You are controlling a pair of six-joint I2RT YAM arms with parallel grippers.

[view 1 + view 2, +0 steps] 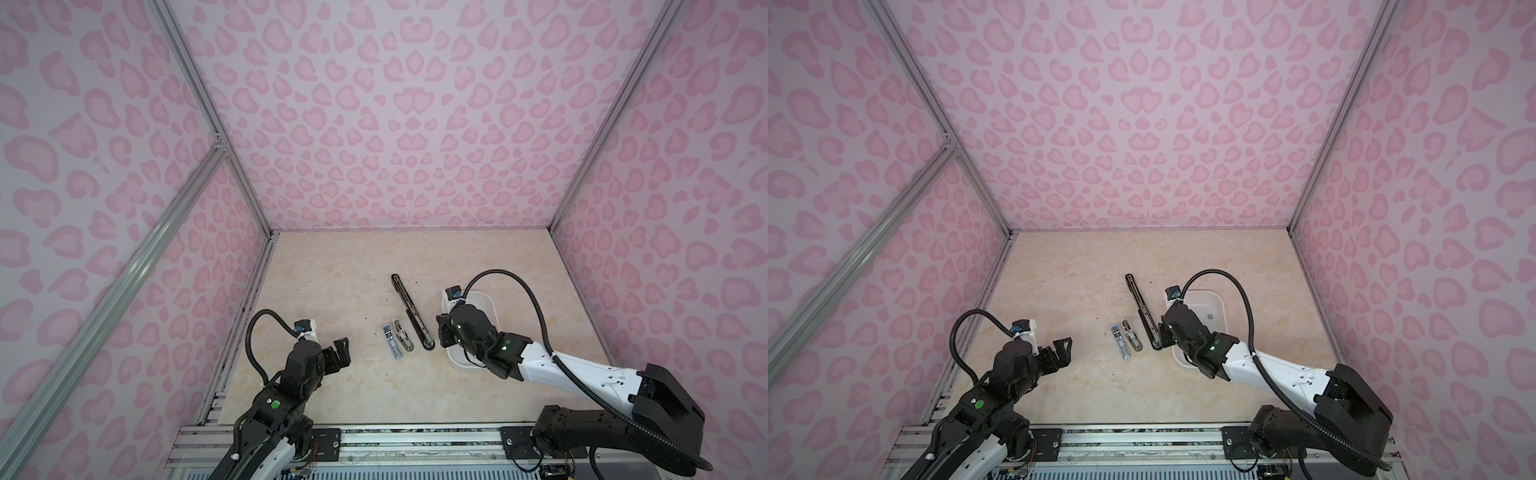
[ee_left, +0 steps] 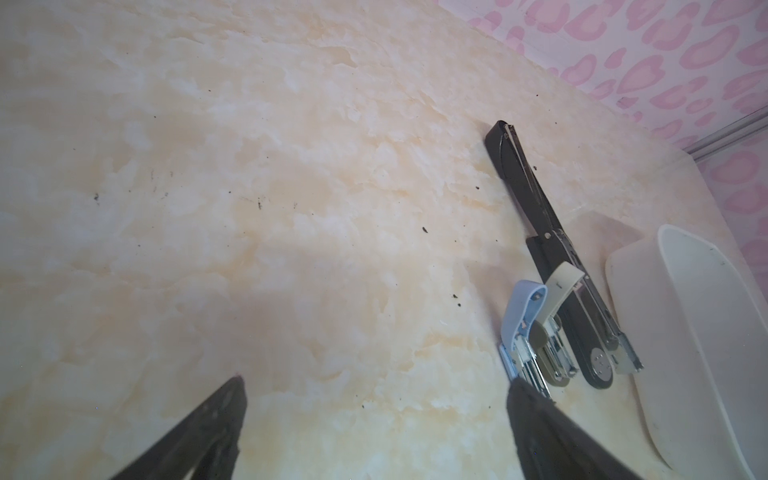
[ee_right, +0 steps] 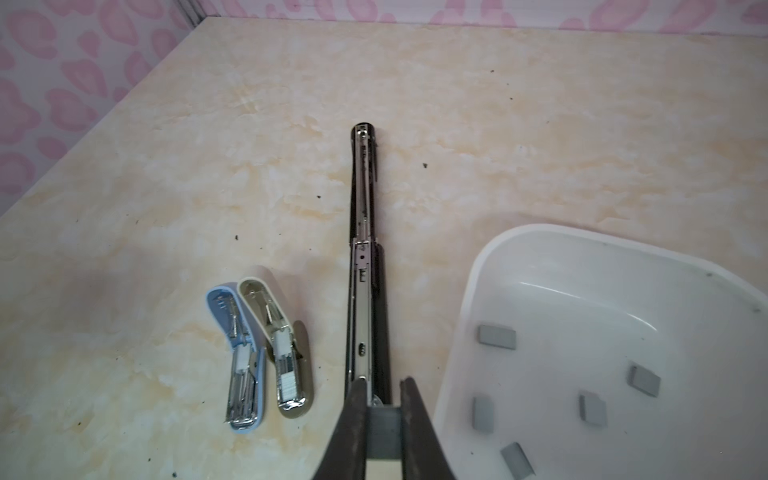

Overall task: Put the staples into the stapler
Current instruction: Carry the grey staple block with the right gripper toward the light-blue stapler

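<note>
A long black stapler (image 3: 360, 232) (image 1: 409, 311) (image 1: 1142, 307) (image 2: 536, 199) lies opened flat mid-table, its metal channel facing up. My right gripper (image 3: 384, 384) (image 1: 441, 332) (image 1: 1165, 332) hovers at its near end, shut on a grey block of staples (image 3: 384, 432). Several more staples (image 3: 496, 336) (image 1: 1210, 316) lie loose in the white tray (image 3: 465, 299) (image 1: 492, 307) just right of the stapler. My left gripper (image 2: 376, 382) (image 1: 341, 354) (image 1: 1061, 353) is open and holds nothing, low over the table left of the staplers.
Two small opened staplers lie side by side left of the black one: a blue stapler (image 3: 237, 353) (image 1: 388, 341) (image 2: 519, 316) and an olive stapler (image 3: 278, 332) (image 1: 403, 336) (image 2: 557, 291). Pink patterned walls enclose the marble tabletop on three sides.
</note>
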